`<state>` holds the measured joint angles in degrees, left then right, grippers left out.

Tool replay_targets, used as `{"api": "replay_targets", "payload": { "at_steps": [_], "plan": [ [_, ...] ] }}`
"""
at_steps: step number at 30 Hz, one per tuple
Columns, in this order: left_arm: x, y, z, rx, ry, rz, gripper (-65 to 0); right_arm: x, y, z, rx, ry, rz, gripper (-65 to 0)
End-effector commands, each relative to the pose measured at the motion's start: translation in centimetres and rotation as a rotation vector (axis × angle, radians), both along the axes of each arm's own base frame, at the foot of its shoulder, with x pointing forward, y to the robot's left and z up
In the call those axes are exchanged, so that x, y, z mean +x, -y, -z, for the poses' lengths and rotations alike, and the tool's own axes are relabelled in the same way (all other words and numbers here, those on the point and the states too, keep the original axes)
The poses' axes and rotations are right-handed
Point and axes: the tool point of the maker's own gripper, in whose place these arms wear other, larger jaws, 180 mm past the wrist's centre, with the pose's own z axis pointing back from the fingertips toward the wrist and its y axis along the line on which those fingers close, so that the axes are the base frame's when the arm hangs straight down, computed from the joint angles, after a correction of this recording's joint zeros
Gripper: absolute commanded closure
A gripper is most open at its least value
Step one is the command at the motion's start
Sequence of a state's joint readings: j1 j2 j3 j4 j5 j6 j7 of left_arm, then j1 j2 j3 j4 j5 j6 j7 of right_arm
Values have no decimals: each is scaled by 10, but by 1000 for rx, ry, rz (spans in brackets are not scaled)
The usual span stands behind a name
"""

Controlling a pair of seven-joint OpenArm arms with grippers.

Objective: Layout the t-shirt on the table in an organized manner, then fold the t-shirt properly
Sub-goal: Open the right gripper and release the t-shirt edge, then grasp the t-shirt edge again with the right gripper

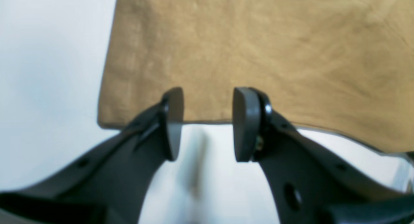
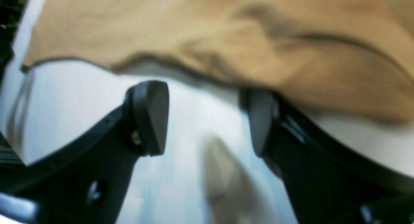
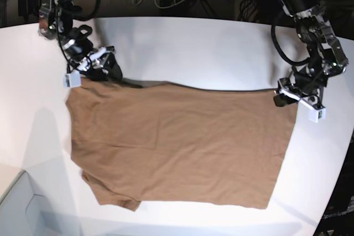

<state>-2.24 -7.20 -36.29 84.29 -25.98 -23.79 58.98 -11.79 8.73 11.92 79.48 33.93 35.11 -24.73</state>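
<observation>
**A:** Start at your left gripper (image 1: 208, 123). Its jaws stand apart with nothing between them, and the hem of the t-shirt (image 1: 258, 56) runs straight across just beyond the pads, close to the corner. The cloth lies dead ahead of the jaws, so a short push forward would put one pad over the edge.

**B:** And your right gripper (image 2: 207, 119)?

**A:** Spread wide, also empty. The shirt edge there is wavy and a little lifted, and it passes in front of the jaws; one pad looks to be right at the cloth, though the view is too blurred to say whether it touches.

**B:** Further out, how does the shirt lie?

**A:** Flat on the table (image 3: 193, 42), its long axis running from one arm to the other along the far edge. Each arm is at its own far corner, so neither is nearer. You would judge the layout about done and the fold next.
</observation>
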Motion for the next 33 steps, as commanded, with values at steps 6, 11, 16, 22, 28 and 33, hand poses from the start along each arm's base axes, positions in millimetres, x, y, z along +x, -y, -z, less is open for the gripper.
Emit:
{"api": "replay_targets", "payload": {
  "at_steps": [6, 11, 16, 22, 28, 33],
  "plan": [
    [7, -4, -12, 6, 43, -2, -246, 51, -8, -33, 5, 138, -23, -384],
    [6, -4, -11, 6, 41, -2, -246, 81, -31, -56, -24, 208, -128, -384],
    [6, -4, -10, 6, 38, -2, -246, 98, -44, -62, -162, 243, -230, -385],
    [2, -4, -8, 8, 31, -1, -246, 98, -61, -55, -234, 244, -261, -385],
    [2, -4, -7, 6, 27, -2, -246, 90, -52, -81, -227, 313, -199, -385],
    [1, -4, -6, 5, 26, -2, -246, 84, -15, -87, -224, 310, -57, -387]
  ]
}}
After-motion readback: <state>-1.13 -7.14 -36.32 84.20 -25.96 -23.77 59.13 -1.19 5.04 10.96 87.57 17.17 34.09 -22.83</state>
